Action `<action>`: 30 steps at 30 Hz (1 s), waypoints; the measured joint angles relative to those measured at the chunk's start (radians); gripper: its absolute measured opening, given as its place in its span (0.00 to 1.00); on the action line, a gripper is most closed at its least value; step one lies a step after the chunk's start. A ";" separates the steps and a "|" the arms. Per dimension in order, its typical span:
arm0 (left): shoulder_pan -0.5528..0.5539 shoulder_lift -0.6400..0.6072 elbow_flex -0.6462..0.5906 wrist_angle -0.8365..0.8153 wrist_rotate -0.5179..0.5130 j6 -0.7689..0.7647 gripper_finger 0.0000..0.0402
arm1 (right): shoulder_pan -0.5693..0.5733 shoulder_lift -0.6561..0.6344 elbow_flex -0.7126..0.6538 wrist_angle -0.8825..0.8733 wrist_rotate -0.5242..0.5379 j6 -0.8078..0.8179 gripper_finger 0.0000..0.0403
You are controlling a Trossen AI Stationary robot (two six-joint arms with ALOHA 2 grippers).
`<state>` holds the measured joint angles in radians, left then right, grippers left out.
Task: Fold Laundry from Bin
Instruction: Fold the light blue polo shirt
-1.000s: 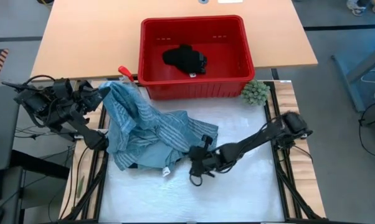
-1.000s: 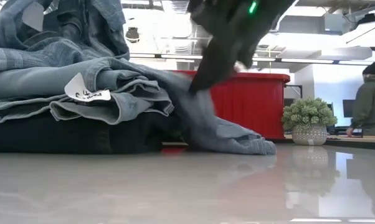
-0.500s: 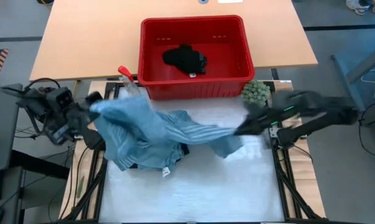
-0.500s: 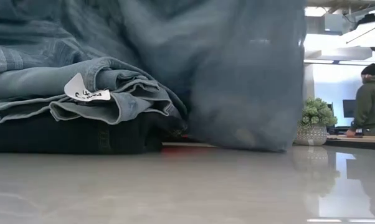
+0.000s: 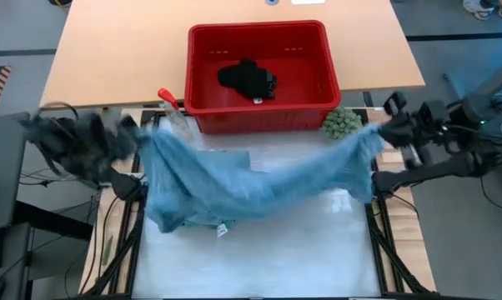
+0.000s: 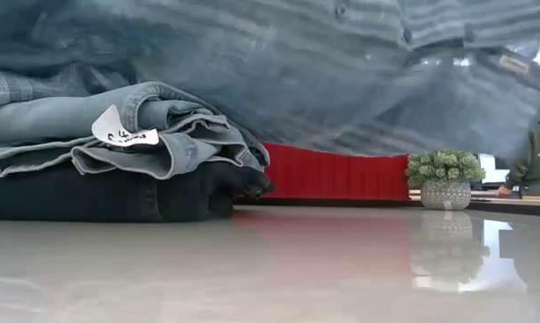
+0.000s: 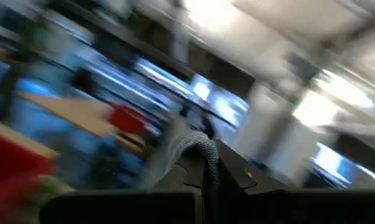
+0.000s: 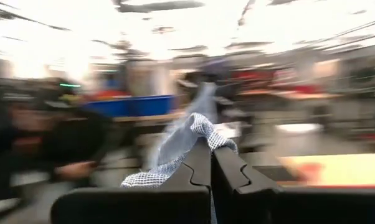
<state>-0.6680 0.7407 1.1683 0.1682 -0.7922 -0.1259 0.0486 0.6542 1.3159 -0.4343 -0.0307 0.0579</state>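
The blue-white striped shirt (image 5: pixel 251 179) spans the table, held up between my left gripper (image 5: pixel 134 137) at the left edge and my right gripper (image 5: pixel 384 132) at the right edge, both shut on it. Its middle sags; whether its lower left part (image 5: pixel 180 212) touches the folded stack, I cannot tell. In the low view the folded light blue jeans (image 6: pixel 117 121) lie on a dark navy piece (image 6: pixel 91 193). The red bin (image 5: pixel 203 108) stands at the far side with a small black piece (image 5: pixel 247 78) on its floor. My left gripper pinches a bunched bit of the shirt's edge (image 7: pixel 197 144) between its two shut fingers, about level, from the table's left side. The cloth runs from it toward the right, lifted. My right gripper pinches a bunched bit of the shirt's edge (image 8: pixel 197 134) between its two shut fingers, about level, from the table's right side. A small tuft sticks up past the fingertips. The shirt hangs from it toward the left, sagging.
A green fuzzy ball (image 5: pixel 341 123) in a pot stands by the bin's near right corner. A spray bottle with a red trigger (image 5: pixel 169 104) lies by the bin's near left corner. A person (image 6: pixel 537 152) stands beyond the table in the low view.
My right gripper has risen from the table's middle and swung to the right edge, taking one end of the shirt with it. The shirt has gone from a heap on the stack to a span drawn out between both grippers. My left gripper has turned in place.
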 joint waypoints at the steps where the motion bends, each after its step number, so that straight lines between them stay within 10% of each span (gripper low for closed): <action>1: 0.014 -0.016 0.021 -0.003 -0.041 0.028 0.00 | -0.001 0.007 0.000 0.007 0.071 -0.032 0.05; 9: 0.078 -0.047 0.296 -0.147 -0.099 0.285 0.00 | -0.166 0.127 0.024 0.146 0.273 -0.218 0.05; 25: -0.050 0.421 1.179 -0.529 0.226 0.656 0.00 | -0.609 0.572 0.644 0.049 -0.435 -0.208 0.05; 30: -0.070 0.420 1.119 -0.546 0.266 0.697 0.00 | -0.598 0.577 0.724 -0.079 -0.486 -0.224 0.05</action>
<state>-0.7379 1.1607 2.2871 -0.3775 -0.5264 0.5712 -0.5496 1.2314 2.0402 -0.5132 -0.5163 -0.1661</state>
